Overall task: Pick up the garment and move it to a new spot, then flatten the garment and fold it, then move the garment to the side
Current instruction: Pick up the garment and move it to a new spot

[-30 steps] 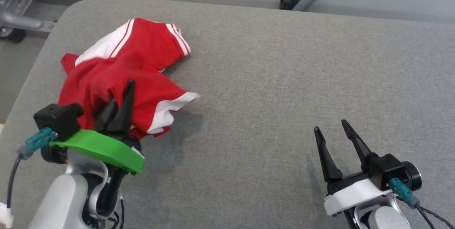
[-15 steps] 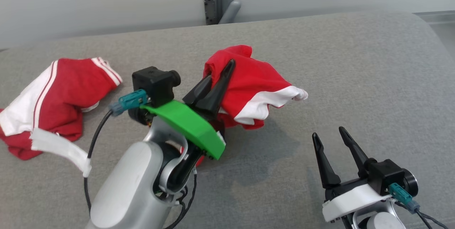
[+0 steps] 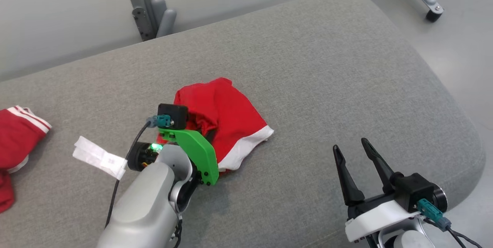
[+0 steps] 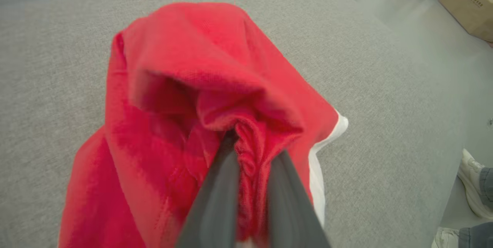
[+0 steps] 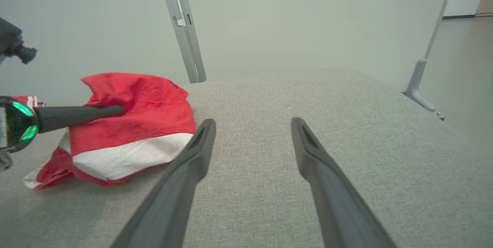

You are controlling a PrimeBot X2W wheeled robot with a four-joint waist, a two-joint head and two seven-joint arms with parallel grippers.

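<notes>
Over the last second the head view swung to the robot's right, so the shift of the whole picture was partly the camera's own. The real change was in the red garment (image 3: 227,121). It had been pulled off the heap, carried clear of the other red piece (image 3: 19,132), which now sat at 9 o'clock in the head view, and brought down. It lay crumpled on the grey padded surface (image 3: 327,67) near the middle of that view, its white band towards 4 o'clock. The left gripper (image 4: 256,148) was still pinched tight on a bunched fold of it. The right gripper (image 3: 349,144) waited at 5 o'clock, its 2 fingers spread wide and holding nothing. The move to a new spot looked nearly finished, with release and flattening likely next.

A white label (image 3: 100,157) was fixed to the left arm's cable at 8 o'clock. Beyond the rounded far edge stood a grey post (image 3: 142,5) at 11 o'clock and a caster (image 3: 433,15) at 1 o'clock. The left wrist view also caught a cardboard box (image 4: 468,9) and a person's shoe (image 4: 473,186) on the floor
</notes>
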